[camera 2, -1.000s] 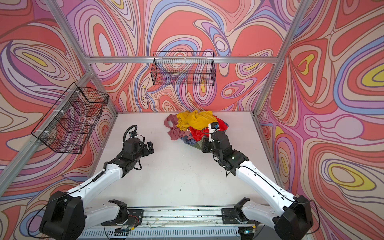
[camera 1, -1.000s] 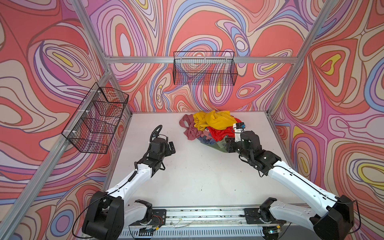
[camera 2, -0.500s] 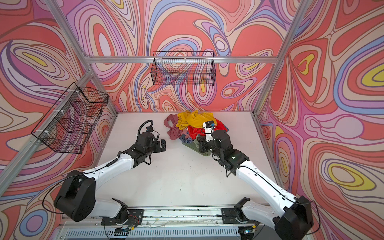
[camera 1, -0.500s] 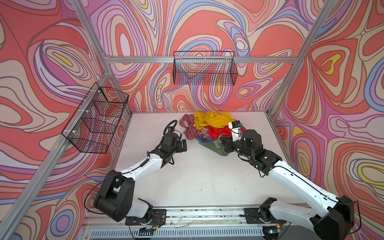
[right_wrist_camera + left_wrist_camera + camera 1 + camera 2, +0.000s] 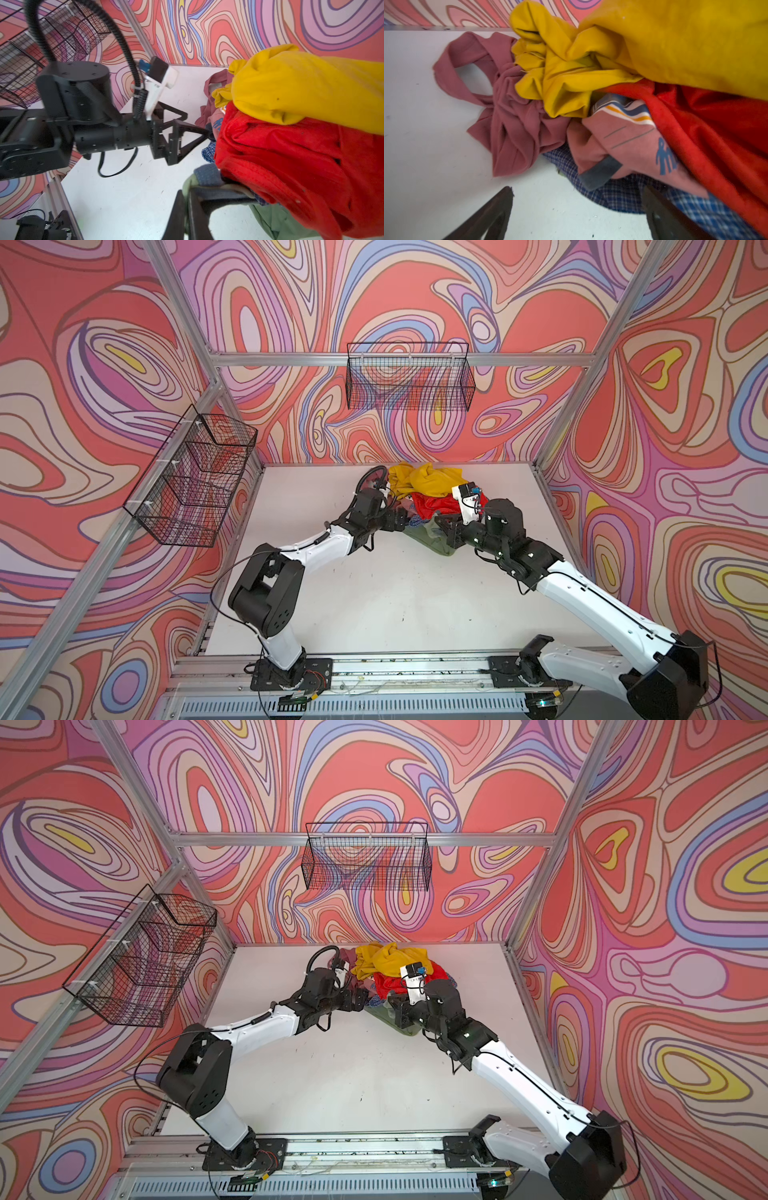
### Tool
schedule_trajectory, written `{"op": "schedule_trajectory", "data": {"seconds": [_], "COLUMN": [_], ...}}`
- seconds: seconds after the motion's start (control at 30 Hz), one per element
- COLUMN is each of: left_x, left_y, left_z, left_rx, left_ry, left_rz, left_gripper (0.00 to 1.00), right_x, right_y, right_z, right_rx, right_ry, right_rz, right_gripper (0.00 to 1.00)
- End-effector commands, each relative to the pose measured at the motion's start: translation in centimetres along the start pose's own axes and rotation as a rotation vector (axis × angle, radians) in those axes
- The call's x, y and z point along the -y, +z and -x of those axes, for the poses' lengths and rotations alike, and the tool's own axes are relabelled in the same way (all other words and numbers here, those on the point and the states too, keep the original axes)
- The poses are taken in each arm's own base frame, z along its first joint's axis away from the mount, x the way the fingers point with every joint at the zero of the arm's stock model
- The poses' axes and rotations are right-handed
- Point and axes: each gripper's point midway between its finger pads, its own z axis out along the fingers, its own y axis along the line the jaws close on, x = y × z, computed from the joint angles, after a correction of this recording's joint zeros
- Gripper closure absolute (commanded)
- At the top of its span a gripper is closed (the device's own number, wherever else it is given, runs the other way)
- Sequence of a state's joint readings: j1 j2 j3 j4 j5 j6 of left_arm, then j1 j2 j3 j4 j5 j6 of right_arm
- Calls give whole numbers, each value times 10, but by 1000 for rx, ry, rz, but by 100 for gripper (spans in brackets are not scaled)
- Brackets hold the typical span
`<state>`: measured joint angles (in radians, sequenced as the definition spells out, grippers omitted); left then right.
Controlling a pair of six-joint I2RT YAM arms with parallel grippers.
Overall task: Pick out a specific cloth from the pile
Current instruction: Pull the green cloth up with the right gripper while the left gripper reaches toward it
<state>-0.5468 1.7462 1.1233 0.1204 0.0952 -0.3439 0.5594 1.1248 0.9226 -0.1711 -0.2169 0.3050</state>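
At the pile's left edge the left gripper [image 5: 400, 519] stands with its jaws spread wide, holding nothing. The left wrist view shows its two dark fingers [image 5: 500, 203], one over bare white table [image 5: 425, 145] and one over the blue checked fabric [image 5: 612, 197] at the pile's foot. A dusty pink garment [image 5: 512, 124] spills out beside them, which the top views show only in part. The pile [image 5: 428, 483] is topped by a mustard-yellow garment [image 5: 301, 87] lying over a bright red garment [image 5: 280, 155]. The cloth [image 5: 278, 220] sits at the pile's near edge, partly under the red one. It is olive green and soft, with a grey-blue ribbed band [image 5: 207, 175]. In both top views it shows only as a small green patch. The right wrist view alone shows the right gripper [image 5: 187, 209] clamped on the cloth's olive edge, just beside that band.
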Motion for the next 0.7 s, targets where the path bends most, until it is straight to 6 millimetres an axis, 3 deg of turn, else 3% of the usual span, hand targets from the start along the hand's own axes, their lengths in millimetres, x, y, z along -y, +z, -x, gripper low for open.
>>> {"op": "schedule_trajectory", "data": {"seconds": [0.0,0.23,0.37,0.67], "left_x": [14,23,19,11], "left_y": [19,50,63,76], "left_z": [-5,-19,-24,-28], "left_rx": [-67,-121,-162,-192], "left_ry": [5,16,4,-10], "left_rz": [-45,-24,28,102], "left_gripper": [0,0,0,0], "right_x": [-35,-45,-57,-96], "right_y": [-1,3,5,-8], "right_z": [24,19,20,50], "right_rx": [85,60,48,68], "right_ry": [-5,10,17,-10], "right_rz": [178,244,313,481], "right_gripper": [100,100,100,100]}}
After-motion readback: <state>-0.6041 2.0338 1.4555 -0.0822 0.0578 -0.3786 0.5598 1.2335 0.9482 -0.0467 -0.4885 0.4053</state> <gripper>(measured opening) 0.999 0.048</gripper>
